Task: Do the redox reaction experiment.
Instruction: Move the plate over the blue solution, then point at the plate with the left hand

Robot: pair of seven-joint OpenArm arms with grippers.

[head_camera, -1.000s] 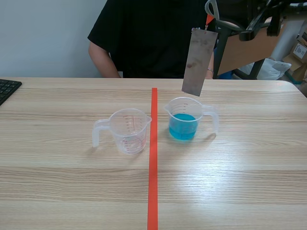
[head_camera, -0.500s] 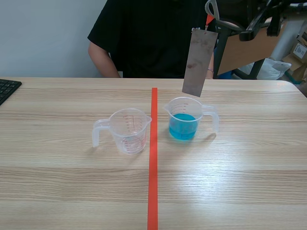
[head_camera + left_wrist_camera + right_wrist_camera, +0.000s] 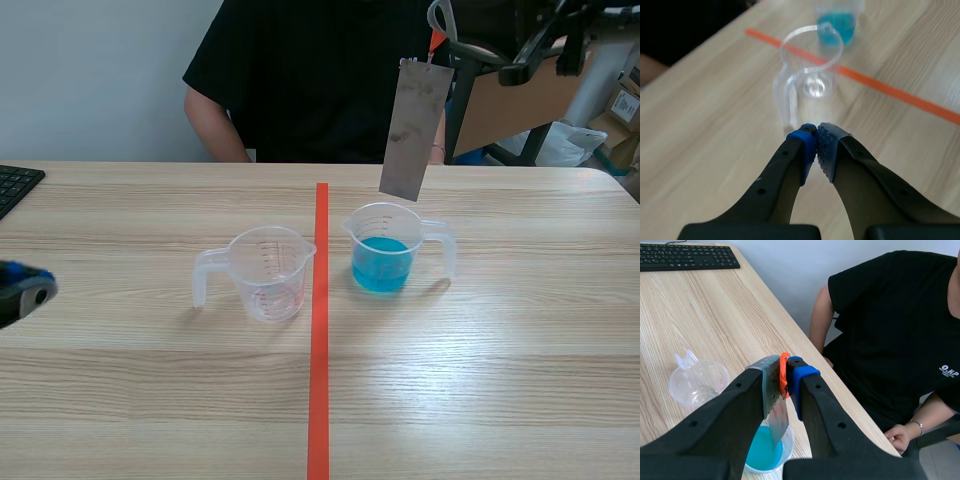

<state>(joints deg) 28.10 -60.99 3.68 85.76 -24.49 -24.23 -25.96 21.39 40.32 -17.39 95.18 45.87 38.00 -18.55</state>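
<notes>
The metal strip (image 3: 413, 130) is dull and blotchy, the empty jug (image 3: 268, 272) clear plastic, the table (image 3: 500, 350) wood-grained.

Holds left gripper (image 3: 816, 136) low at far left, pads touching, nothing between. Holds right gripper (image 3: 783, 371) raised high, pointing nearly level, fingers clamped on top end of metal strip (image 3: 776, 420).

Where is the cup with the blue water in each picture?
Scene view: the blue-water cup stands just right of the tape line, below the hanging metal strip.
Left wrist view: cup far ahead of the left gripper, past the tape line.
Right wrist view: cup under the right gripper, below the strip.
Shared landmark: the empty cup beside it.
</notes>
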